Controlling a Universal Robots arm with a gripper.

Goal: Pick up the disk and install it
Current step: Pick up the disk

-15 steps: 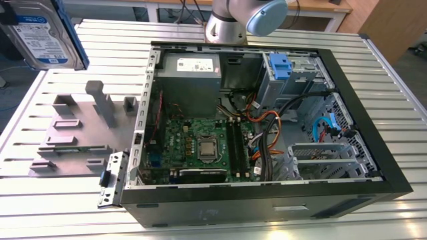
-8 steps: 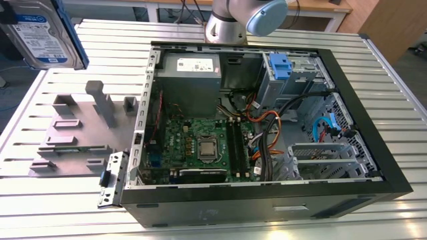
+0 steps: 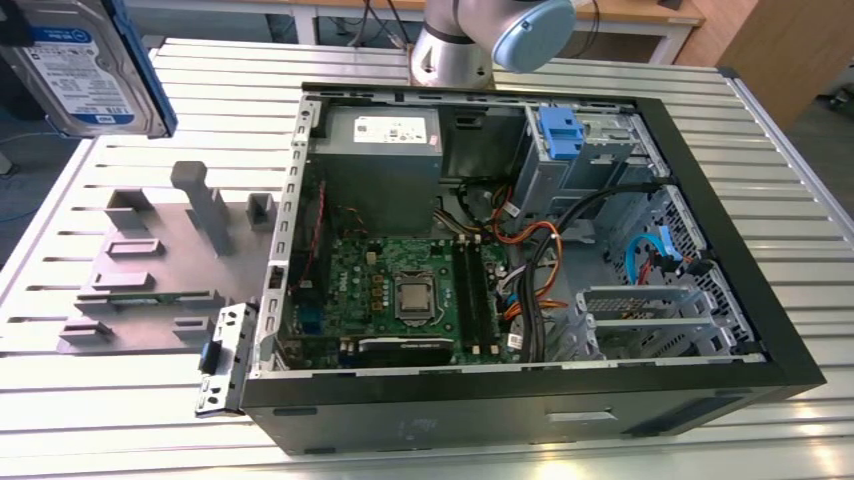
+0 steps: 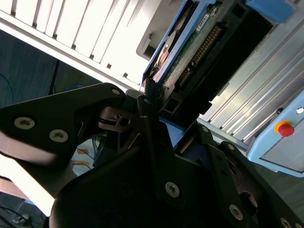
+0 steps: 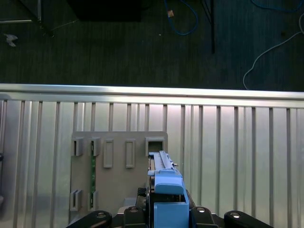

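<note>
Exterior view: the disk (image 3: 80,75) sits at about ten o'clock, label toward the camera and the blue edge of its carrier down one side, in front of the corner of the slatted worktop (image 3: 787,190). The open computer case (image 3: 534,400) lies on the worktop from the centre out to four o'clock. Inside it, the motherboard (image 3: 400,290) is near six o'clock and the grey power supply box (image 3: 380,135) near twelve. The blue bracket (image 3: 558,135) on the drive bay is at one o'clock. A grey fixture plate (image 3: 147,270) with raised blocks lies at nine o'clock, beside the case, and the arm (image 3: 467,40) stands at twelve. In the second wrist view the pincer (image 4: 164,111) is pressed onto the disk (image 4: 190,52), which shows edge-on with its green board exposed. In the first wrist view the pincer (image 5: 166,216) grips the blue carrier end of the disk (image 5: 166,190), over the fixture plate (image 5: 118,180) and worktop (image 5: 237,142).
</note>
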